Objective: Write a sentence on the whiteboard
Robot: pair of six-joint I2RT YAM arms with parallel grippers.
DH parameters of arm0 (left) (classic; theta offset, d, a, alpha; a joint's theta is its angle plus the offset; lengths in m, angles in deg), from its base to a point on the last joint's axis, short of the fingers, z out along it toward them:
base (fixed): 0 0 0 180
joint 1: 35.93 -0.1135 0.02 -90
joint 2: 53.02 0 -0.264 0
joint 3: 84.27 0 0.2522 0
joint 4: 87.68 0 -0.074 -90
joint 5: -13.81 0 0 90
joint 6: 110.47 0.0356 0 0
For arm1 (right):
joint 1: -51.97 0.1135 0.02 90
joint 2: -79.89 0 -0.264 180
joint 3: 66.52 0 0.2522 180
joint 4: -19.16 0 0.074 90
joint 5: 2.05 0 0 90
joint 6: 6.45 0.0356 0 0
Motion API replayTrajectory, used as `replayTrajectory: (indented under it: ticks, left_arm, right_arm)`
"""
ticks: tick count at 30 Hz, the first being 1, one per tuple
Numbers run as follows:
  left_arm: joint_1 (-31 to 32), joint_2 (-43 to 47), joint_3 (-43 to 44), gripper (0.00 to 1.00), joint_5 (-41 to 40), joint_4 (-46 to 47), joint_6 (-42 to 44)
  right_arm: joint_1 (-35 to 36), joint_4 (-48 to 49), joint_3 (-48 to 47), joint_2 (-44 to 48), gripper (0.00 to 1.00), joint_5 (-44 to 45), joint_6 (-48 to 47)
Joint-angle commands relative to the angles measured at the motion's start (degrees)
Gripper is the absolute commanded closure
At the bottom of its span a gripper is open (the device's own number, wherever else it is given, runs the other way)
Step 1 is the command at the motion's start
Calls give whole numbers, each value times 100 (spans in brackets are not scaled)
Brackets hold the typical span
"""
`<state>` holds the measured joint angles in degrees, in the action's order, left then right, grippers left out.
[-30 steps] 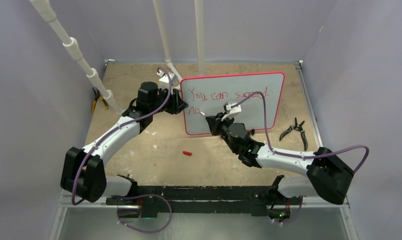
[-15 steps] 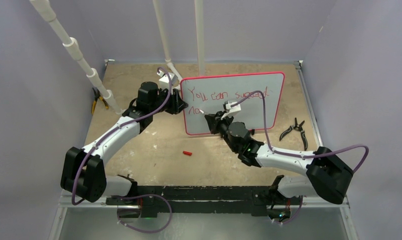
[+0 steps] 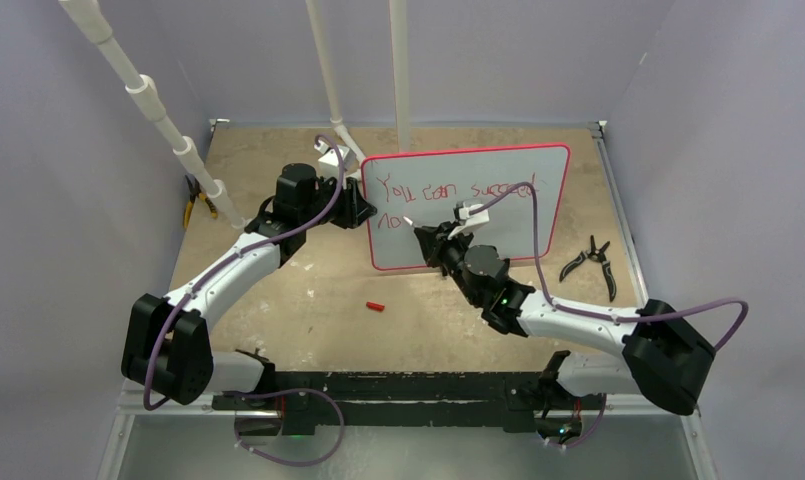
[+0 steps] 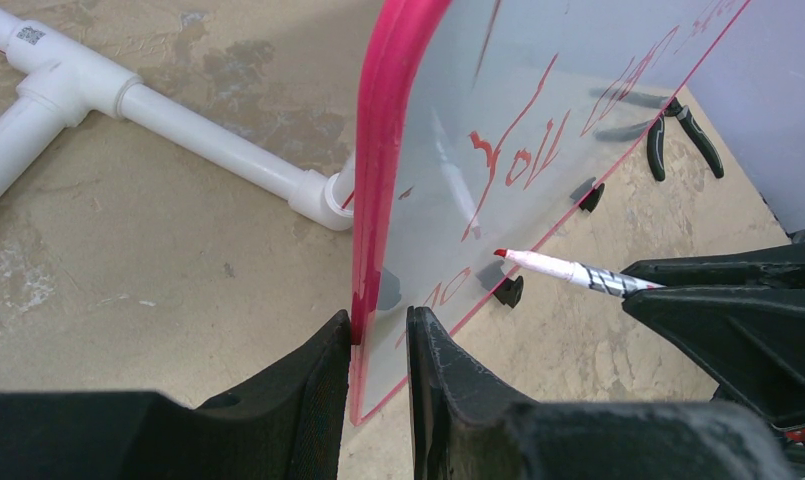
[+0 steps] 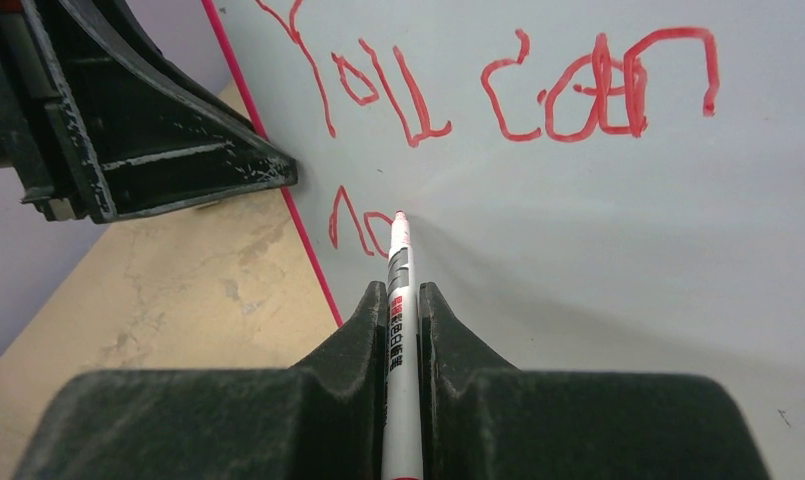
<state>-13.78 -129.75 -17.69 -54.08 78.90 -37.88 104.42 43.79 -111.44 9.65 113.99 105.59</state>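
The whiteboard (image 3: 518, 232) stands upright at the back of the table, its red-pink frame (image 4: 378, 150) seen edge-on in the left wrist view. The sentence (image 3: 448, 190) reads "You can succeed" in red, with "no" (image 5: 353, 225) begun on a second line. My left gripper (image 4: 380, 320) is shut on the whiteboard's left edge (image 3: 364, 210), one finger on each face. My right gripper (image 5: 403, 292) is shut on a white marker (image 5: 399, 262), whose red tip sits at the board face just right of the "no". That marker (image 4: 558, 268) also shows in the left wrist view.
A red marker cap (image 3: 375, 307) lies on the table in front of the board. Black pliers (image 3: 593, 262) lie to the board's right, yellow-handled pliers (image 3: 196, 205) at the far left. White pipes (image 3: 158, 110) run along the back left, one joint (image 4: 128, 100) behind the board.
My right gripper has shifted slightly up the board with the marker, and its arm has swung a little to the right. The left gripper and the board have not moved.
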Motion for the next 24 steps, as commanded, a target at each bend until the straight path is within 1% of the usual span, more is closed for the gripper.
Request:
replayTrajectory:
  ticks: [1, 7, 15, 24]
  left_arm:
    - [44, 0, 57, 75, 186, 225, -70]
    - [52, 0, 53, 75, 179, 221, -65]
    - [52, -9, 53, 75, 186, 221, -70]
    - [58, 0, 54, 75, 168, 204, -53]
  right_arm:
    - [-15, 115, -140, -130, 100, 180, -51]
    - [-15, 21, -135, -309, 100, 634, -18]
    - [-15, -226, 180, -72, 100, 627, 191]
    - [-11, -362, 220, -93, 100, 622, 292]
